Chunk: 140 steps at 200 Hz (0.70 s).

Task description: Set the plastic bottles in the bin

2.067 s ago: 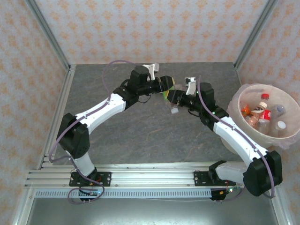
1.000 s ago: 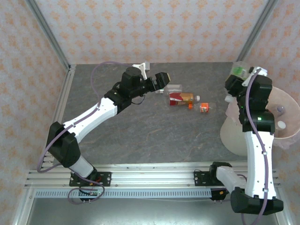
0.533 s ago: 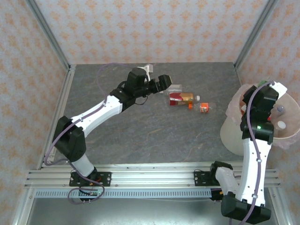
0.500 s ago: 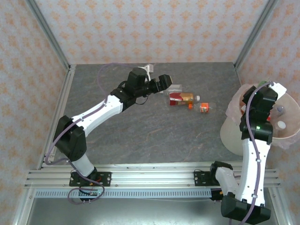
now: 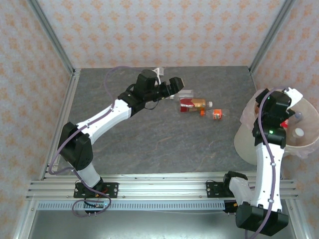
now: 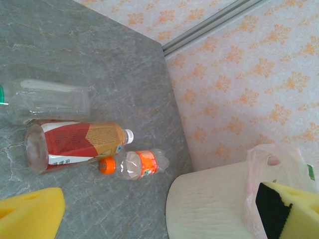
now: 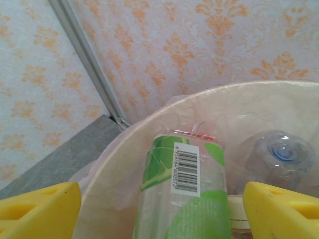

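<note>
Green-labelled clear plastic bottle (image 7: pixel 182 199) sits loose over the big beige bag-lined bin (image 7: pixel 259 88), my right gripper (image 7: pixel 159 206) spread wide so it drops in, I reckon. Left gripper (image 5: pixel 174 85), also spread, hovers by three more bottles (image 5: pixel 193 103) lying well left of the bin.

**Three Vantages, One Shared Bin**

Top external: looks steeply down from high at 6 o'clock, far off, taking in the whole table (image 5: pixel 149 144). Left wrist: sits low and near at the table's 12 o'clock, faces 3 o'clock across three lying bottles (image 6: pixel 75 144) toward the bin (image 6: pixel 209 204). Right wrist: hangs close over that bin, faces the corner post (image 7: pixel 84 59) at 2 o'clock. Shares the bin across all three; shares the bottles between top and left wrist.
</note>
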Each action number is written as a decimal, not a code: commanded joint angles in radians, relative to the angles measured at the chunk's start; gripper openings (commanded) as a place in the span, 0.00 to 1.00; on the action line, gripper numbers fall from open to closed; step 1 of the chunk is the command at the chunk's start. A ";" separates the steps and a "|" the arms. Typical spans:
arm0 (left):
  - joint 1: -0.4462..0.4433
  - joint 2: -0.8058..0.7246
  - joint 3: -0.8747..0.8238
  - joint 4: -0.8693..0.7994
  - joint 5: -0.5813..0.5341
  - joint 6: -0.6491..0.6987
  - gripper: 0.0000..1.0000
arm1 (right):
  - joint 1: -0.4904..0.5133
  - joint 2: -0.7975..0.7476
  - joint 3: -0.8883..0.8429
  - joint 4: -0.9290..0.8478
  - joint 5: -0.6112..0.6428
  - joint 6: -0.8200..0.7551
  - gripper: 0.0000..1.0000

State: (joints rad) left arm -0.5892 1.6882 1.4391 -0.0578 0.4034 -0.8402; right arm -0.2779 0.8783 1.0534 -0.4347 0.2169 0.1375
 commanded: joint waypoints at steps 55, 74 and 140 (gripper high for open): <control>-0.013 0.018 0.033 -0.014 -0.005 -0.014 1.00 | -0.003 0.014 0.082 -0.069 -0.256 0.025 0.87; -0.012 0.028 0.040 -0.020 -0.001 -0.013 1.00 | -0.003 0.050 0.115 -0.120 -0.252 0.062 0.89; -0.014 0.034 0.039 -0.038 0.000 0.002 1.00 | -0.004 0.064 0.122 -0.166 -0.261 0.090 0.99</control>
State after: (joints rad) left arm -0.5961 1.7161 1.4448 -0.0650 0.4038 -0.8406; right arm -0.2779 0.9493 1.1450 -0.5419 -0.0162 0.2127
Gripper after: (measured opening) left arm 0.999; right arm 0.993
